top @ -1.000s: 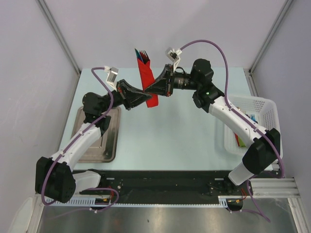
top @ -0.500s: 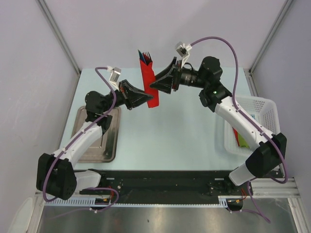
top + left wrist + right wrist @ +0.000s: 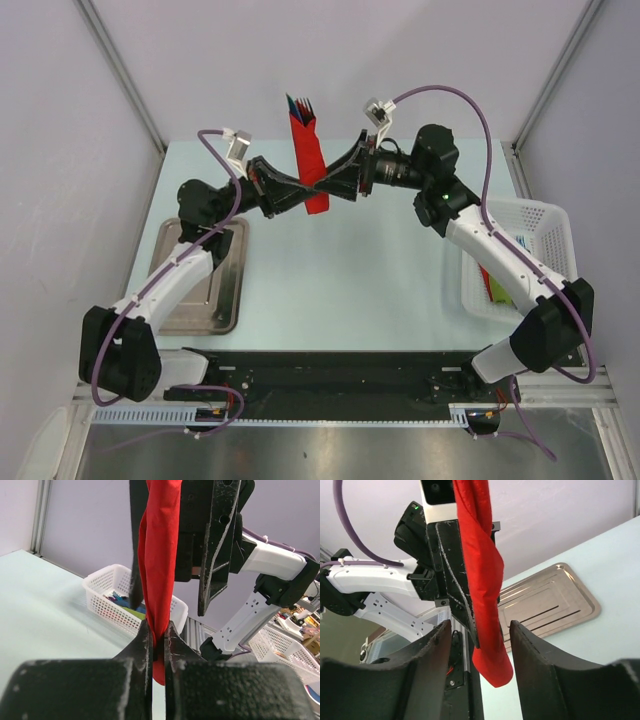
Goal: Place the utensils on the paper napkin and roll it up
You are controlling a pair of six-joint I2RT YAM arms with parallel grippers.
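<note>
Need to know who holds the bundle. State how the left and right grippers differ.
The left gripper is shut, pinching the paper napkin near its lower end; the right gripper is open, fingers flanking it unclamped. The left gripper reaches in from the left, the right gripper from the right. Both meet at the upright napkin above the table.

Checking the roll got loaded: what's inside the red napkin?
Dark tips of the utensils poke from the top of the paper napkin; the paper covers the rest, so their count is unclear.

The left gripper (image 3: 158,636) pinches the upright red paper napkin (image 3: 161,555) — low down; white basket (image 3: 105,587) behind.
</note>
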